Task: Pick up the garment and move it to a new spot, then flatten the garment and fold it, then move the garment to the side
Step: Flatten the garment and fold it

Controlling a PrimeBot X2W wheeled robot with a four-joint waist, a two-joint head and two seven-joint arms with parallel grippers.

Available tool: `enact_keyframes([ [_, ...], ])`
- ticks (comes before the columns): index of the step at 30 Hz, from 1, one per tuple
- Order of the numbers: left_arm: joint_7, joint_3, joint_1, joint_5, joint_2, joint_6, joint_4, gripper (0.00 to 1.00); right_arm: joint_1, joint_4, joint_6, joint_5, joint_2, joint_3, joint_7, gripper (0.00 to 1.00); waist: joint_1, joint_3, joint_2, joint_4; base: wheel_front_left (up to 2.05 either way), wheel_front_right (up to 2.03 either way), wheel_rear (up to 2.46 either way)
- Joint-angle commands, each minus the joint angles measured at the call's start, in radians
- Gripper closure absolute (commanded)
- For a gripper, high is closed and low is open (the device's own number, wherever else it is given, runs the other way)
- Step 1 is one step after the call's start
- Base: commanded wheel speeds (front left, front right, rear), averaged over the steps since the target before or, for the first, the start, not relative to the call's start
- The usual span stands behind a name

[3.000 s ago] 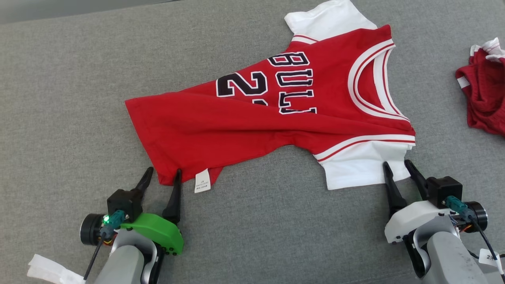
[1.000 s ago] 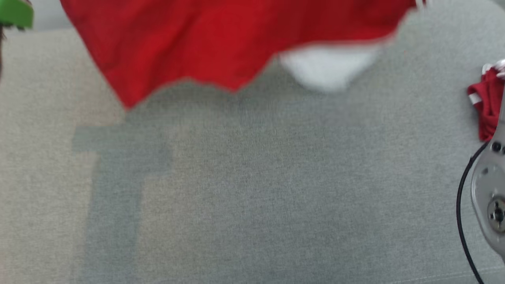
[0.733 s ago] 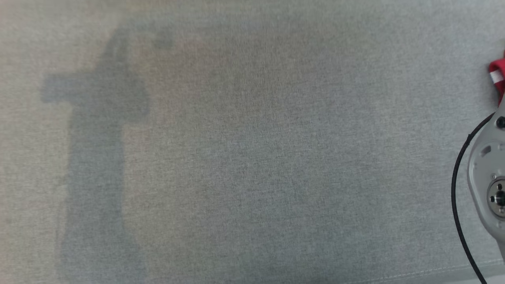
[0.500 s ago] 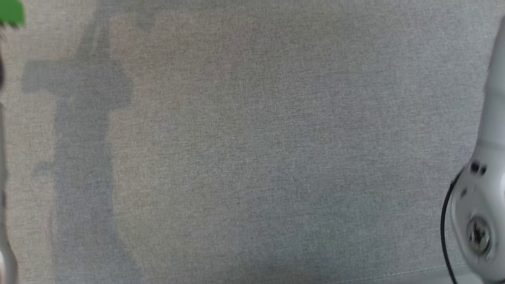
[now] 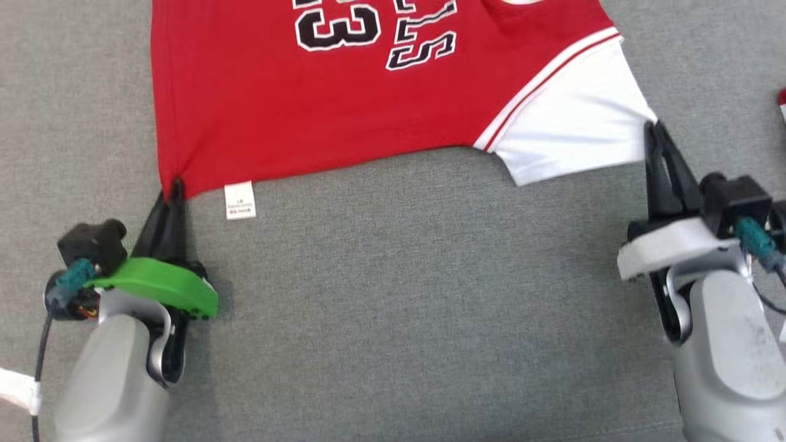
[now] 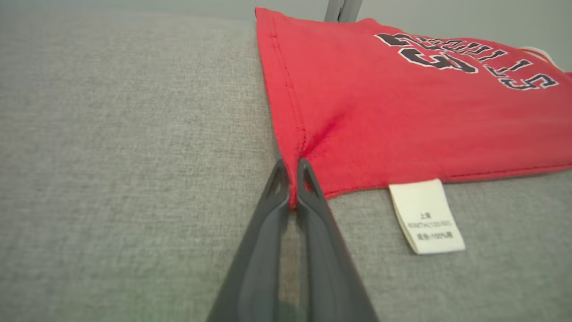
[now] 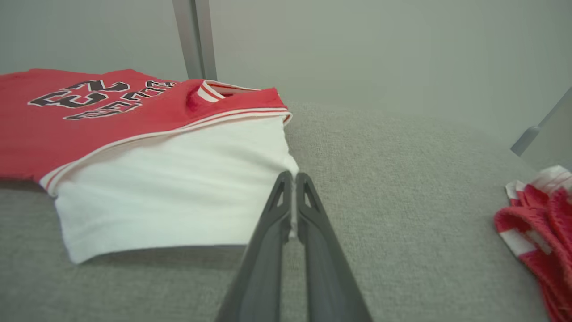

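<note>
The garment (image 5: 344, 98) is a red jersey with black lettering and white sleeves, spread flat on the grey cloth surface (image 5: 399, 294) at the top of the head view. My left gripper (image 5: 175, 187) is shut on its red hem corner (image 6: 292, 197), next to a white care label (image 5: 239, 200) (image 6: 426, 215). My right gripper (image 5: 656, 132) is shut on the edge of the near white sleeve (image 5: 571, 132) (image 7: 178, 188). The jersey (image 6: 402, 112) (image 7: 111, 107) is stretched between the two grips. Its top runs out of the head view.
A second crumpled red-and-white garment (image 7: 543, 223) lies on the surface to the right, its edge just showing (image 5: 782, 101). Metal posts (image 7: 194, 38) stand behind the surface against a pale wall. White tape (image 5: 18, 390) sits at the lower left.
The jersey was lifted out of the head view and now lies spread flat, stretched between both shut grippers. Three seconds ago both grippers stood open at its edge. The camera has shifted between frames.
</note>
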Motion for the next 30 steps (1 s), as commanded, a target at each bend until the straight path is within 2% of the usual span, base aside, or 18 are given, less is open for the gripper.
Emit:
enact_keyframes([
  [1,0.001,0.005,0.045,0.006,-0.008,0.004,0.013,1.00,0.049,-0.009,-0.002,0.017,-0.007,-0.005,-0.004,1.00,-0.0001,-0.034,0.0000,-0.012,0.00,0.00,0.00],
  [8,0.003,0.075,0.194,0.038,-0.055,0.004,0.049,1.00,0.223,0.010,-0.003,0.099,-0.008,0.003,-0.004,1.00,-0.0001,-0.128,0.0000,-0.044,0.00,0.00,0.00],
  [19,0.003,0.213,0.416,0.093,-0.154,0.004,0.056,1.00,0.406,0.061,-0.003,0.134,-0.008,-0.002,-0.004,1.00,-0.0001,-0.308,0.0000,-0.046,0.00,0.00,0.00],
  [30,0.001,0.225,0.567,0.140,-0.191,0.004,0.025,1.00,0.566,0.091,-0.003,0.146,-0.009,-0.032,-0.004,1.00,-0.0001,-0.438,0.0000,-0.039,0.00,0.00,0.00],
])
